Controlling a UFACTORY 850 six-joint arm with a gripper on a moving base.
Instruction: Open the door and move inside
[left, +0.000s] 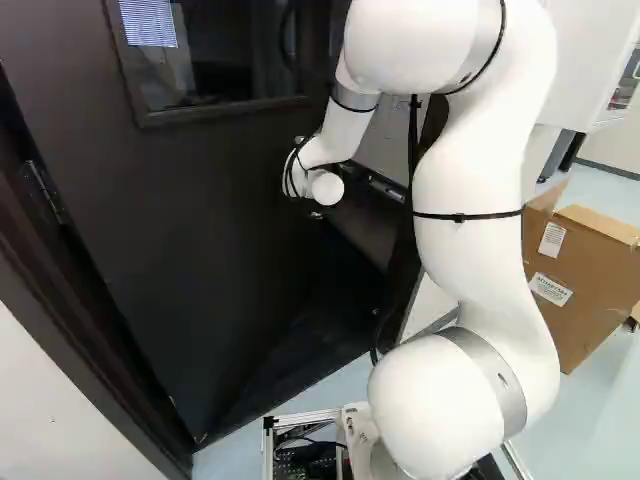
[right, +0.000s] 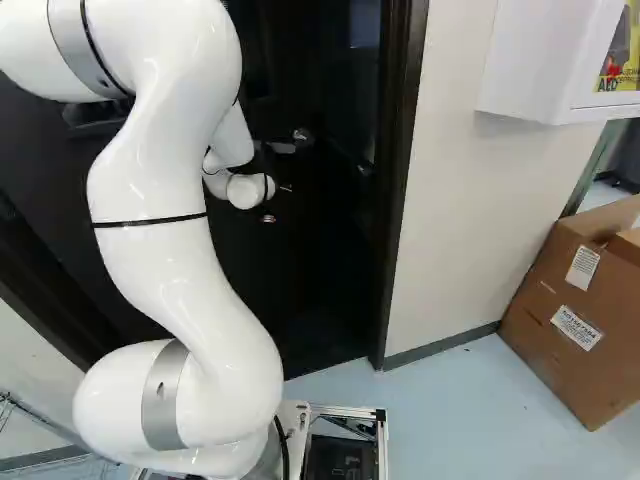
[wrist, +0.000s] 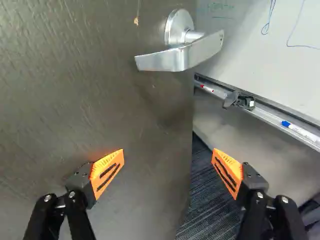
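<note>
Door (wrist: 75, 100) cut off in every view, lever handle (wrist: 172, 60) clear in wrist view (fingers (wrist: 106, 172) wide apart, empty)

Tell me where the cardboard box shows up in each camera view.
Left base view: cardboard box at the right edge, right of the arm.
Right base view: at the right edge, below the white wall cabinet.
Wrist view: not in it.
Shared landmark: the door, in all three views.
</note>
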